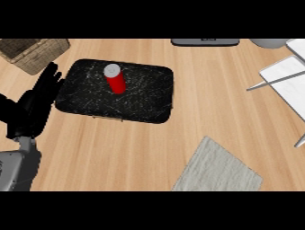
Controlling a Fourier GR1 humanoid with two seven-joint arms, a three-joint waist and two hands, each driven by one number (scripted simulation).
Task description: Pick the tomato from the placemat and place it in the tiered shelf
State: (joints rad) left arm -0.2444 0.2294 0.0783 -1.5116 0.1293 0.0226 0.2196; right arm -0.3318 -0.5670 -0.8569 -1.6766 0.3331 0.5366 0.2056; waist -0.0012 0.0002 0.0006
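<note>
- No readable writing or labels on anything in view.
- Left hand (27,108) at the left edge: fingers (48,81) straight and spread, holding nothing, tips at the black placemat's (135,101) left edge.
- Red cylinder with grey cap (115,79) stands on the placemat; no tomato visible.
- White tiered shelf (298,78) at the right of the wooden tabletop (135,143).

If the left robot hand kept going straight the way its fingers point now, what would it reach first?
Probably the wicker basket: the left robot hand is open, fingers pointing up the counter toward it, alongside the black placemat. Height is unclear.
</note>
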